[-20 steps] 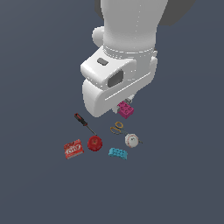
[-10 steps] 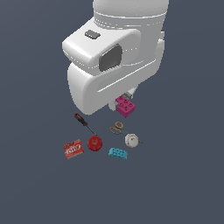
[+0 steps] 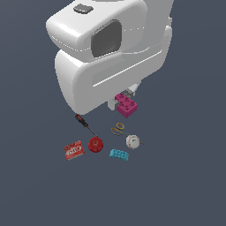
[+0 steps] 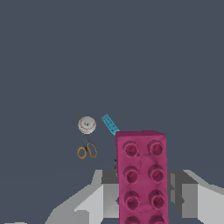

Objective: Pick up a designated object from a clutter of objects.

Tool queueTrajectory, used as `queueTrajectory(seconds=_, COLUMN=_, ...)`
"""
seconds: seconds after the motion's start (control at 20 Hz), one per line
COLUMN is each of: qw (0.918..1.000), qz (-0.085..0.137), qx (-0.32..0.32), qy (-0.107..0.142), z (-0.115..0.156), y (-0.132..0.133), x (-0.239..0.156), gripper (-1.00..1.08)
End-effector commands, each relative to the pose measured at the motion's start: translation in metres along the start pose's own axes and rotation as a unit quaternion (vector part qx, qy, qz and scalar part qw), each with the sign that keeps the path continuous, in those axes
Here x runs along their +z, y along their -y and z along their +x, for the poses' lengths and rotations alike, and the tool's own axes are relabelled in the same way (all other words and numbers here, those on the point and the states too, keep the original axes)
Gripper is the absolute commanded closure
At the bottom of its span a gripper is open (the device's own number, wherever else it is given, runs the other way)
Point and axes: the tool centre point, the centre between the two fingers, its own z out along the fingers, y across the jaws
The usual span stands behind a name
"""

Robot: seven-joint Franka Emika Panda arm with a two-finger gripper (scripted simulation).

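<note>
The designated object, a magenta studded brick (image 3: pixel 126 105) (image 4: pixel 141 175), hangs high above the floor, held between the grey fingers (image 4: pixel 181 192) of my gripper (image 3: pixel 124 100), which is shut on it. The arm's big white body hides most of the gripper in the exterior view. The rest of the clutter lies far below: a red-handled screwdriver (image 3: pixel 84 124), a red printed box (image 3: pixel 74 150), a red round piece (image 3: pixel 95 144), a cyan brick (image 3: pixel 119 154) (image 4: pixel 110 124), a white baseball (image 3: pixel 133 141) (image 4: pixel 87 124) and yellow-handled scissors (image 3: pixel 118 129) (image 4: pixel 86 149).
The floor is a plain dark grey-blue surface (image 3: pixel 185 176) with no edges or walls in view. The clutter sits in a small group under the arm.
The arm has risen toward the camera with the magenta brick in its fingers, growing larger in the exterior view. The items on the floor have stayed in place.
</note>
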Motion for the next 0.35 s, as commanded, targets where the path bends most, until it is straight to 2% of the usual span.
queueTrajectory(seconds=0.0, qw=1.0, qz=0.0, qx=0.0, qy=0.0, z=0.0012, y=-0.0018, x=-0.0034, gripper=1.08)
queueTrajectory(seconds=0.3, qw=1.0, qz=0.0, qx=0.0, qy=0.0, z=0.0027, y=-0.0031, x=-0.0056, gripper=1.08)
